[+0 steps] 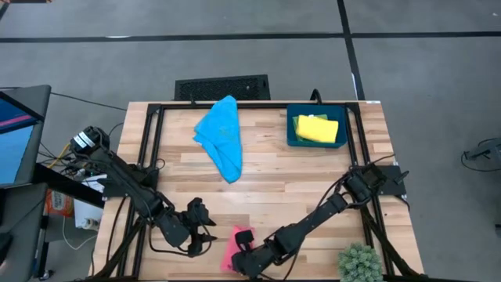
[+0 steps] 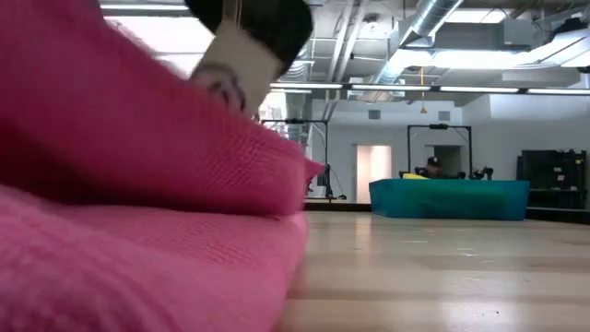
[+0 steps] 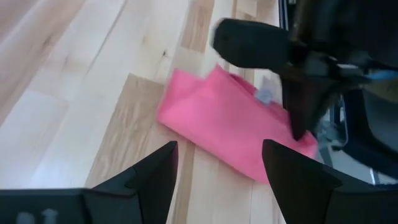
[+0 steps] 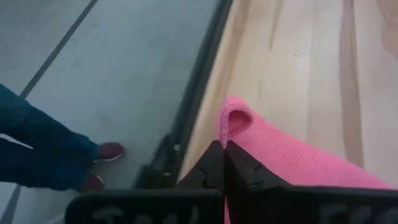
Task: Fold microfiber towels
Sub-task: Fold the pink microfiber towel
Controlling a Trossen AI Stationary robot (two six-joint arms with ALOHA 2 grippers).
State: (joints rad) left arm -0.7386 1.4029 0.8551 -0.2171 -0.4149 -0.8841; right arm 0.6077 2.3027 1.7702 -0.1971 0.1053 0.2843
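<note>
Clearly the step in hand is a fold of the pink towel, which lies partly folded at the near edge of the surface. The right claw is clenched on an edge of it: in the right wrist view the two fingers meet with a looped lip of pink cloth pinched just ahead of them. The left claw stands released just beside the towel, its fingers spread, with the cloth lying ahead of them and untouched.

To do this well, I judge the right claw should carry its pinched edge low and level across the cloth, so the layer rolls over itself instead of dragging the whole towel. The pinch looks thin, only a lip, so a quick lift may slip it free. The left claw would help by pressing the part of the towel nearest it down as an anchor, since the cloth is limp and light. The surface edge sits close beside the right claw, so any pull should go away from that edge or the towel may slide off. Edges should line up before letting go.

Well beyond both claws, the blue towel lies crumpled and apart, and the yellow towel rests folded in the tray.
</note>
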